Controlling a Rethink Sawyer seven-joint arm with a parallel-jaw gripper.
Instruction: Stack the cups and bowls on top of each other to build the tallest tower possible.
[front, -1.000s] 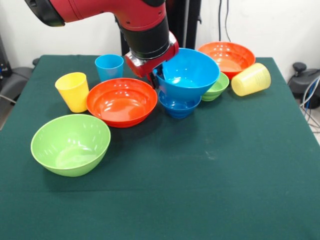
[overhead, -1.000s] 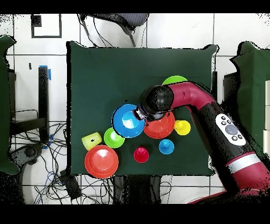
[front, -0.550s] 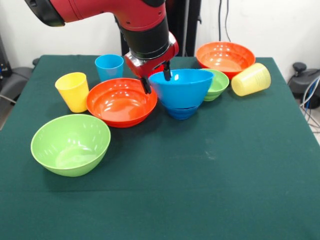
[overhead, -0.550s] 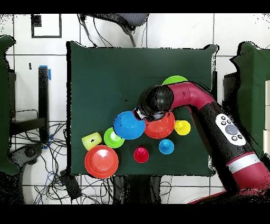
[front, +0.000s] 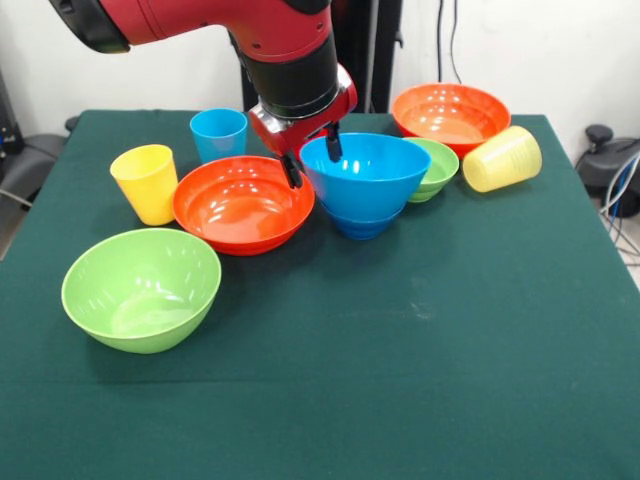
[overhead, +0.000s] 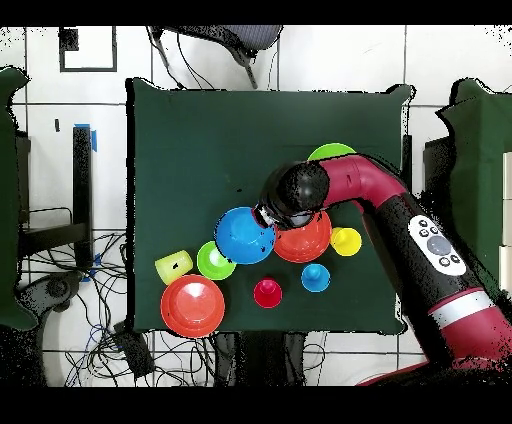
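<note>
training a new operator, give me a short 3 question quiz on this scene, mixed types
1. True or false: the big blue bowl sits upright on the small dark blue bowl.
2. Which cup lies on its side? A) opaque yellow cup B) light blue cup C) pale yellow cup
3. Fill in: the pincer straddles the rim of the big ____ bowl.

Key: 1 true; 2 C; 3 blue

Bowls: blue (front: 367, 178), 2 orange-red (front: 243, 202), green (front: 141, 288); cups yellow (front: 146, 183), lt blue (front: 219, 134); dk green cloth (front: 420, 350).
</note>
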